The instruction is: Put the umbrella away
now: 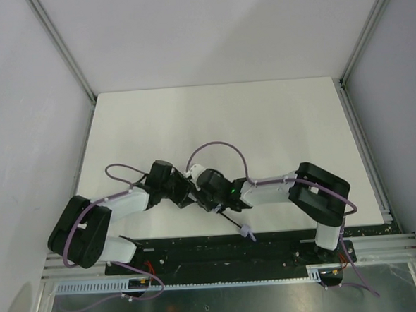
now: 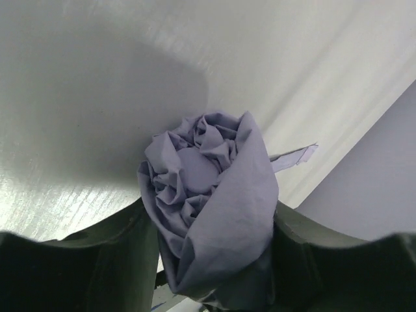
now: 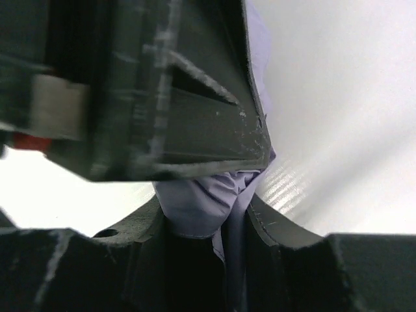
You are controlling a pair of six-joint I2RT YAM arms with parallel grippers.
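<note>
The umbrella's lavender-grey canopy (image 2: 214, 195) is a crumpled bundle between my left gripper's (image 2: 214, 263) fingers, which are opening. A small fabric tab (image 2: 296, 156) sticks out to its right. In the right wrist view the same fabric (image 3: 201, 201) sits between my right gripper's (image 3: 209, 229) fingers, shut on it, with the left gripper's dark body (image 3: 162, 97) close in front. From above, the two grippers, left (image 1: 188, 197) and right (image 1: 204, 191), meet over the table's near middle. The black shaft (image 1: 230, 222) runs down-right to the pale handle (image 1: 248, 233). The canopy is hidden there.
The white table (image 1: 262, 117) is ringed by grey enclosure walls and aluminium rails (image 1: 367, 153). The black base plate (image 1: 221, 251) lies along the near edge, under the handle. Lavender cables (image 1: 218, 147) loop above both wrists.
</note>
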